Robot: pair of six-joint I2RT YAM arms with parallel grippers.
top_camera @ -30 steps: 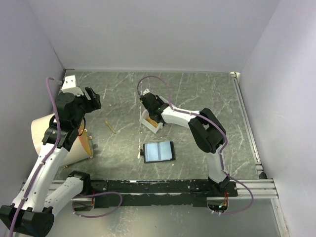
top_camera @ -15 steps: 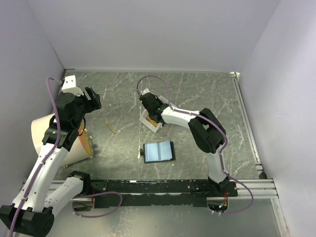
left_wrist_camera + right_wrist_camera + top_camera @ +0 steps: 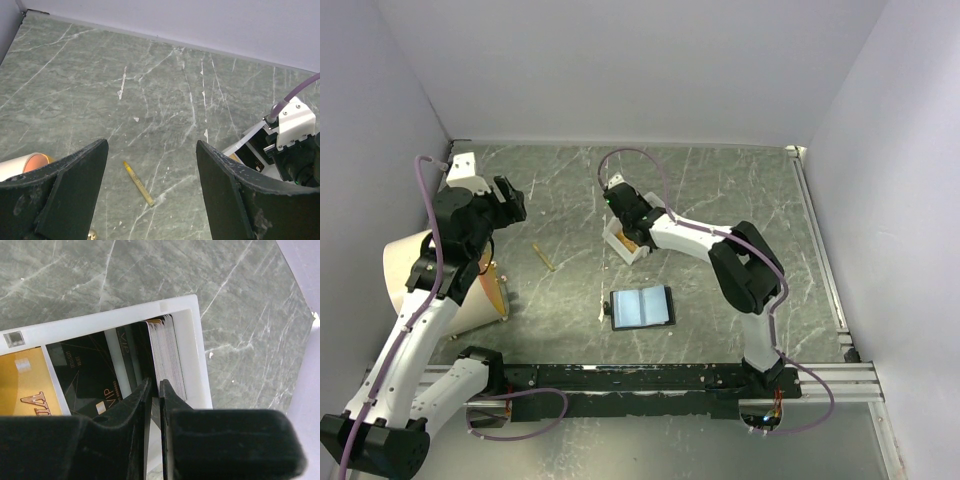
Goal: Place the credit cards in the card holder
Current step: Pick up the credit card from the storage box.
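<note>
The card holder (image 3: 642, 306) lies open on the table, pale blue-grey inside up. The credit cards are in a white box (image 3: 623, 245) behind it. In the right wrist view a stack of cards (image 3: 169, 355) stands on edge at the box's right end, beside flat black (image 3: 85, 370) and gold (image 3: 25, 385) cards. My right gripper (image 3: 628, 228) reaches into the box. Its jaws (image 3: 155, 386) are almost closed on the edge of a dark card beside the stack. My left gripper (image 3: 510, 200) is open and empty, held above the table at the far left (image 3: 151, 146).
A yellow crayon (image 3: 544, 257) lies on the table left of the box and shows between my left fingers (image 3: 138, 183). A large cream cylinder (image 3: 410, 265) lies on its side at the left edge. A black rail (image 3: 650, 378) runs along the near edge.
My right gripper and the white box have shifted slightly toward the back. The left arm has not moved.
</note>
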